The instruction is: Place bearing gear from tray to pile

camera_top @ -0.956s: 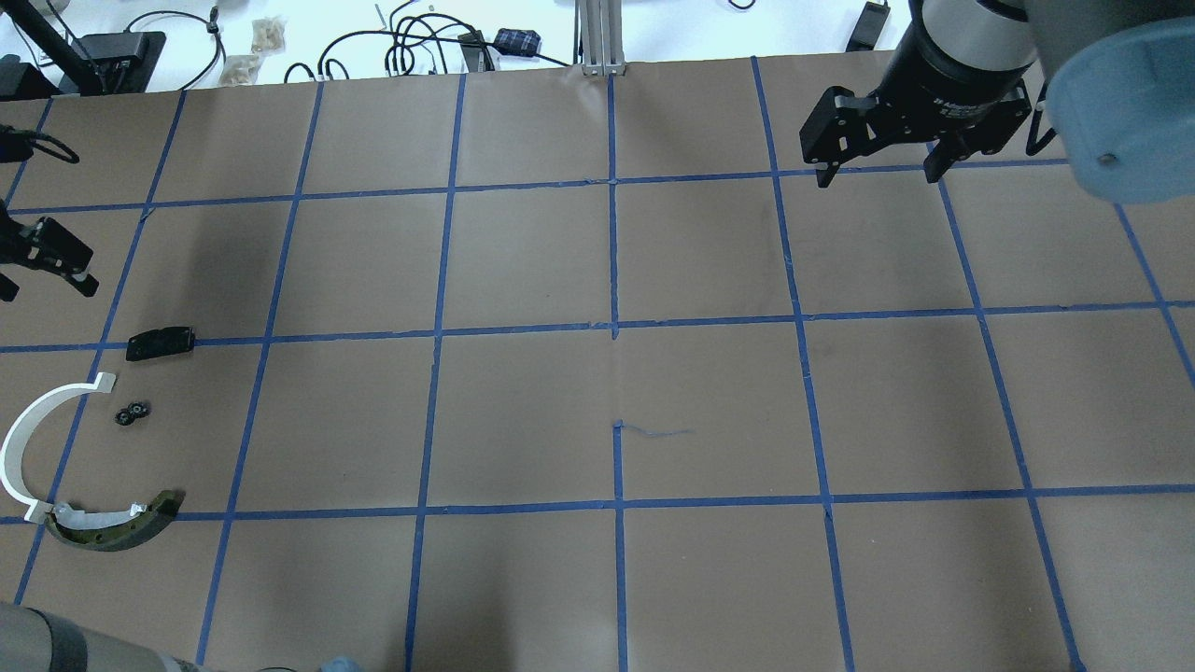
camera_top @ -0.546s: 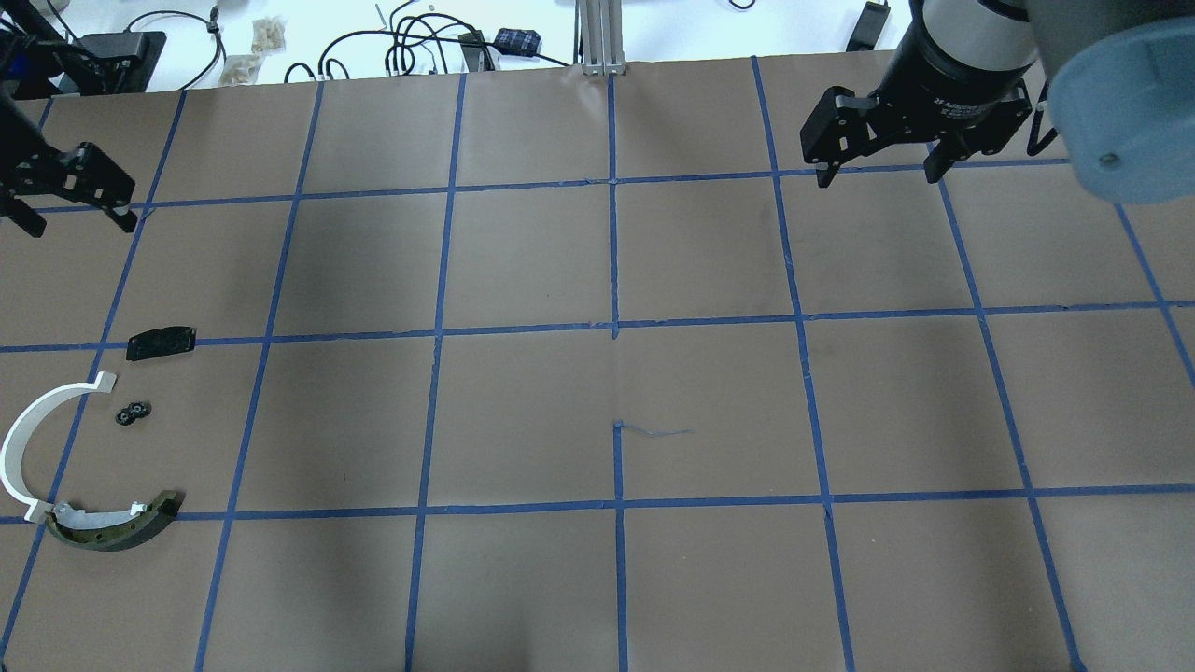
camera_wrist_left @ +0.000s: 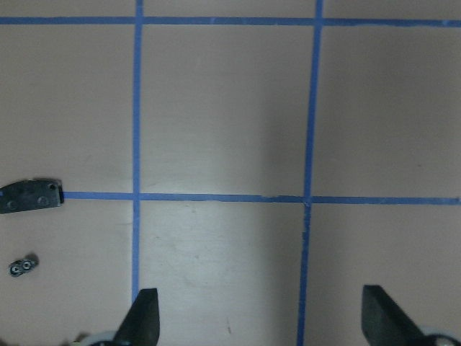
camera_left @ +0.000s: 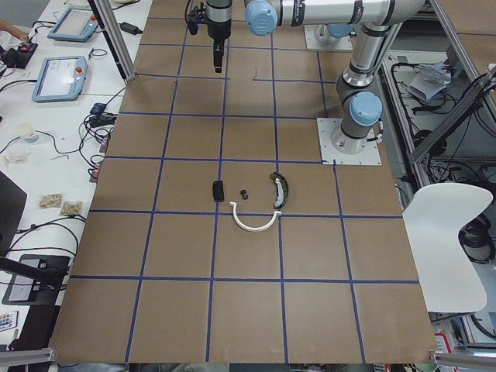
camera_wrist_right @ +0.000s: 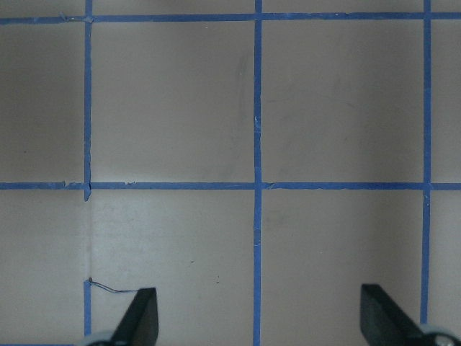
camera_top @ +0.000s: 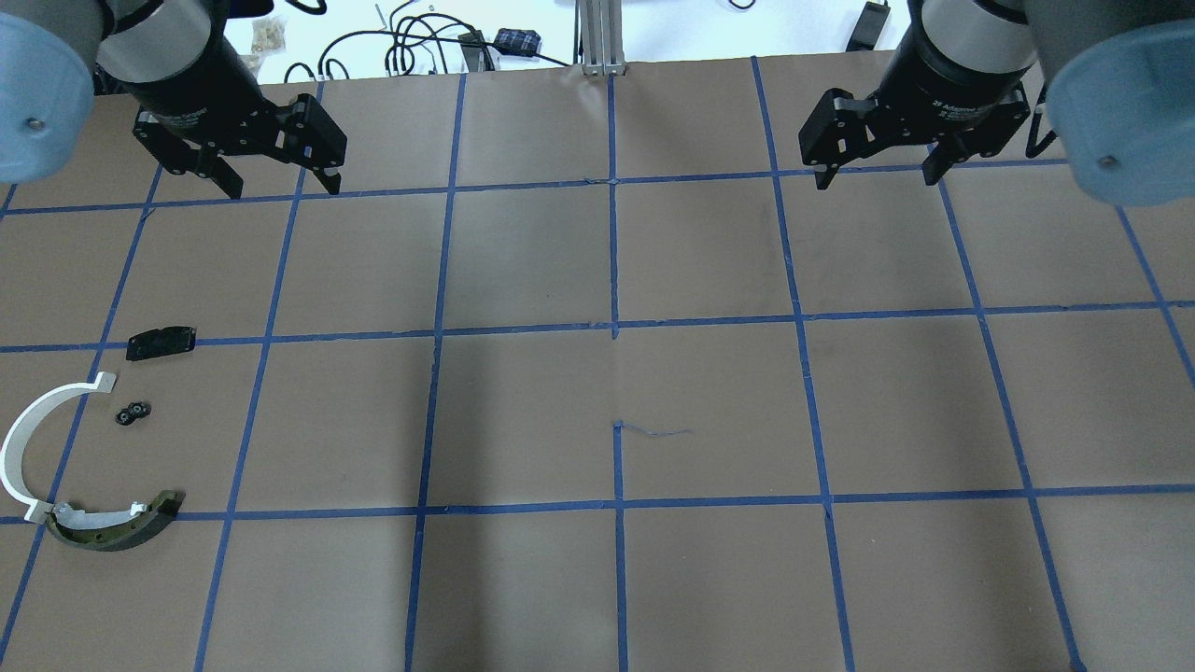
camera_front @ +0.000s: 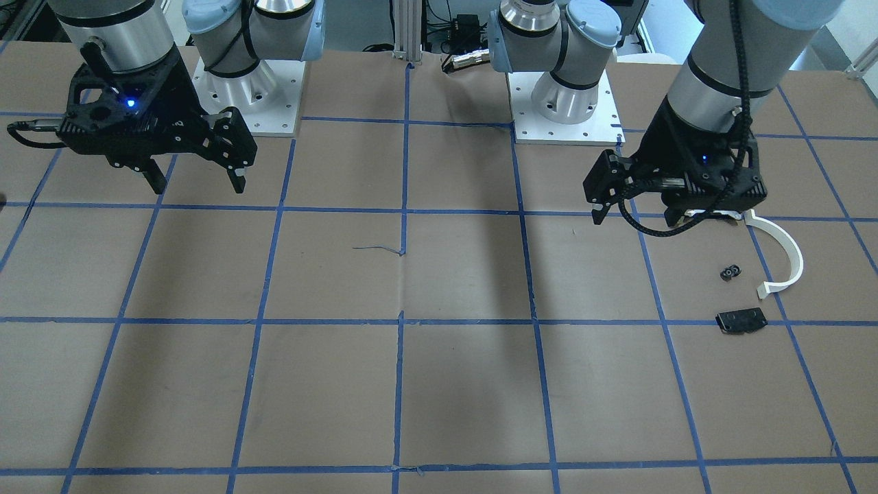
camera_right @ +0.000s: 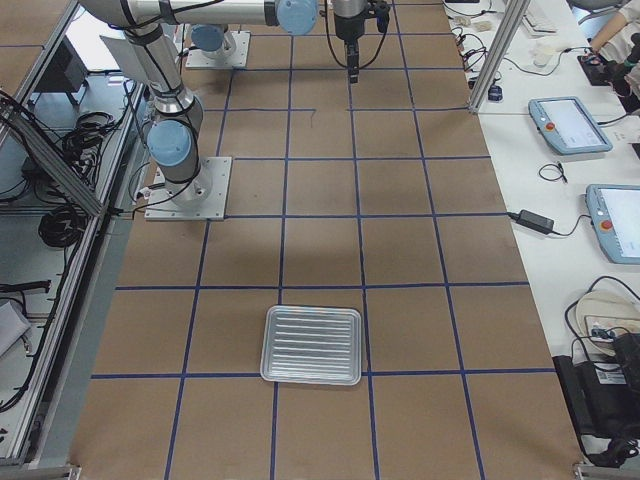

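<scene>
On the desk (camera_top: pixel 709 401) the tray (camera_right: pixel 311 345) is lying empty. The left hand (camera_top: pixel 280 182) and right hand (camera_top: pixel 878 177) are hovering wide open, gripping nothing. In the pile (camera_top: pixel 110 534) the bearing gear (camera_top: pixel 133 413) is sitting, so I'd be steering both hands wide of it.

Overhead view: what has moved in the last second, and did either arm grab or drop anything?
The left gripper swung from the table's left edge toward the far side and inward, away from the pile; its jaws are open and empty now. Nothing was grabbed or dropped. The right gripper stayed put, open. The white half-ring strip, olive shoe piece, black plate and small black part have not shifted.
</scene>
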You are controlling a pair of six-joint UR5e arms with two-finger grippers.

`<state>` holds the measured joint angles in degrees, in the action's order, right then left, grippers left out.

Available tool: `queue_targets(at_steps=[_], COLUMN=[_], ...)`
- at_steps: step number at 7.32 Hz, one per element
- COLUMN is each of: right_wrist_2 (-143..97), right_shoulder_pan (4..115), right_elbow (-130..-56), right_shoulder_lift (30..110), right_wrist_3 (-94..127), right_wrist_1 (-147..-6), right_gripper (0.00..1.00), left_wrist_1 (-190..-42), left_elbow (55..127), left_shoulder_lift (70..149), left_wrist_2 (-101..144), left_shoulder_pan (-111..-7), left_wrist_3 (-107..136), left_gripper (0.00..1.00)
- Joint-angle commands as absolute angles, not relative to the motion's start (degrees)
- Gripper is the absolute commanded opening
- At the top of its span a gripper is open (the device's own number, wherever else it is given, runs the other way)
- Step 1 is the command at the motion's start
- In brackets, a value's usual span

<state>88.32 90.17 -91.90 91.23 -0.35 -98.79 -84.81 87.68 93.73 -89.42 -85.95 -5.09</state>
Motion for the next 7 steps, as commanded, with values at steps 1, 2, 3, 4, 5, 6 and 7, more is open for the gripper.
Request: queue_targets(at_steps=[1,2,3,4,5,6,7], right_wrist_2=[88.2,88.2,88.2,88.2,88.3,88.3,88.3], right_shoulder_pan=[90.3,90.2,90.3,90.3,90.3,90.2,90.3], right_elbow=[-91.9,-91.9,-91.8,-91.9,-91.9,-91.9,-91.9], right_shoulder_lift=[91.2,91.2,91.2,91.2,91.2,91.2,91.2], right_wrist_3=[-0.4,-0.4,-0.4,-0.4,-0.4,-0.4,-0.4], right_wrist_1=[-98.8,-98.8,-98.8,-98.8,-98.8,-98.8,-98.8], right_gripper=[1.0,1.0,1.0,1.0,1.0,1.0,1.0], left_wrist_1=[-85.3,-86.2,-86.3,-87.0,-87.5,-90.1,-90.6], left_elbow=[88.1,88.1,88.2,88.2,88.2,88.2,88.3], left_shoulder_lift=[93.2,93.2,93.2,93.2,93.2,93.1,93.1], left_wrist_2=[-89.2,-89.1,-89.2,-89.2,-89.1,-89.2,-89.2], left_shoulder_pan=[-86.7,-86.7,-86.7,-86.7,-86.7,-86.7,-86.7], left_wrist_3=[-5.2,-4.7,-4.7,-4.7,-4.7,-4.7,-4.7], left_gripper=[1.0,1.0,1.0,1.0,1.0,1.0,1.0])
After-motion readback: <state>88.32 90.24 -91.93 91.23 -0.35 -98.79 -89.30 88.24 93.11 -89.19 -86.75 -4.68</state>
